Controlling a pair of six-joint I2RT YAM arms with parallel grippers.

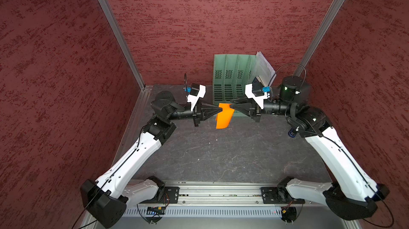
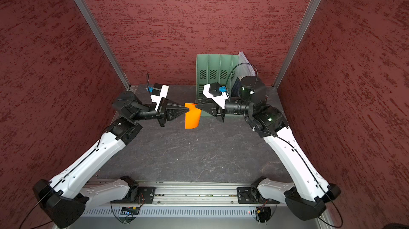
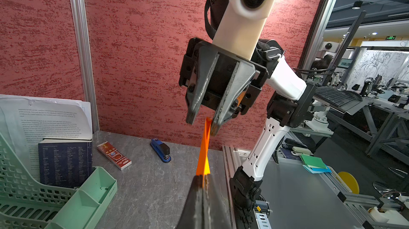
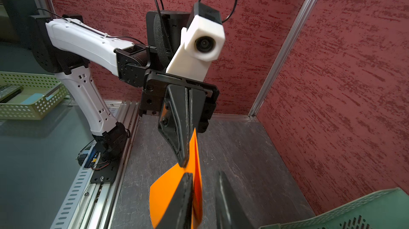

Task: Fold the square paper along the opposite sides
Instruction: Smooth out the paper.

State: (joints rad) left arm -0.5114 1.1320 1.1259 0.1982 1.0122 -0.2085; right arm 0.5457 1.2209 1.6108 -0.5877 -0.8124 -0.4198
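1. the square paper (image 1: 224,116) hangs in the air above the dark table (image 1: 221,157). it is a bright orange sheet, curved along its length, with its lower end free.
2. the left gripper (image 1: 218,111) is clamped on the paper's upper part, its jaws pressed together with the sheet pinched between them. the right wrist view shows this pinch from the front.
3. the right gripper (image 1: 232,105) meets the paper from the opposite side, at the same upper end. its jaws stand narrowly apart, and the sheet's edge sits in the gap against one finger (image 3: 223,108), clear of the other.
4. the two grippers point tip to tip, near each other, with the paper between them.
5. just behind stands a green file rack (image 1: 230,77) holding white printed sheets (image 1: 264,66).
6. a dark book (image 3: 65,161) is in the rack too, and a red booklet (image 3: 114,155) and a blue stapler (image 3: 161,150) are beside it.
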